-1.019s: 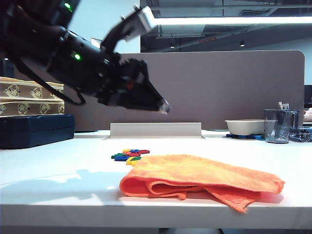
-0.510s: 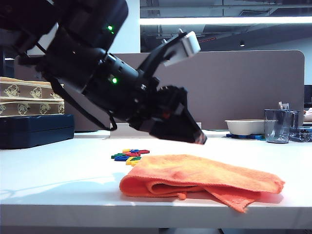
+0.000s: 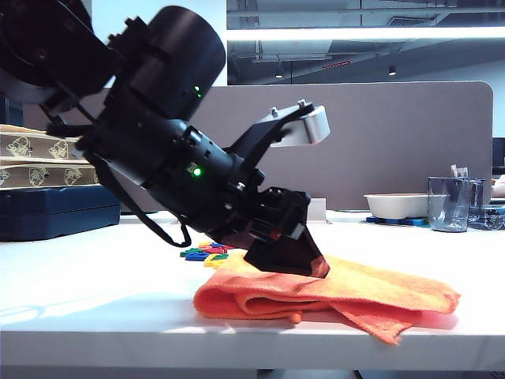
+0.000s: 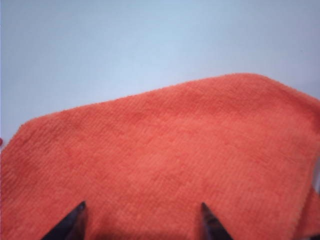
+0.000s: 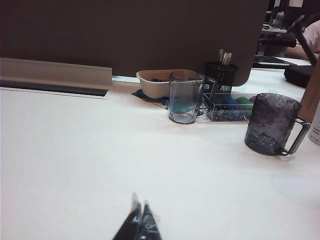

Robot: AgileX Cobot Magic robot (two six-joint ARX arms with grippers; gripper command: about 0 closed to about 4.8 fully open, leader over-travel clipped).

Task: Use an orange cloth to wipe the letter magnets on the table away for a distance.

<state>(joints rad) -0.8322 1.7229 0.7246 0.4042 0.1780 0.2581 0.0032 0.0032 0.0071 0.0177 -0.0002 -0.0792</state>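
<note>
Table (image 3: 95, 292): white, spans lower frame.
Orange cloth (image 3: 379, 294): lower centre-right, folded.
Left gripper (image 3: 296, 264): centre, on the cloth, jaws spread, nothing held. Step: grasping; next, close on fabric.
Right gripper (image 5: 138, 224): fingertips together, idle.
Letter magnets (image 3: 203, 253): centre-left, beside the cloth.

left arm: stretched out from the left side, angled steeply downward, green lights glowing on the housing
left claw (image 4: 142, 220): tips spread wide apart, pointing down
right claw (image 5: 139, 222): tips pressed together, held above the table and level
right arm: out of the exterior shot
</note>
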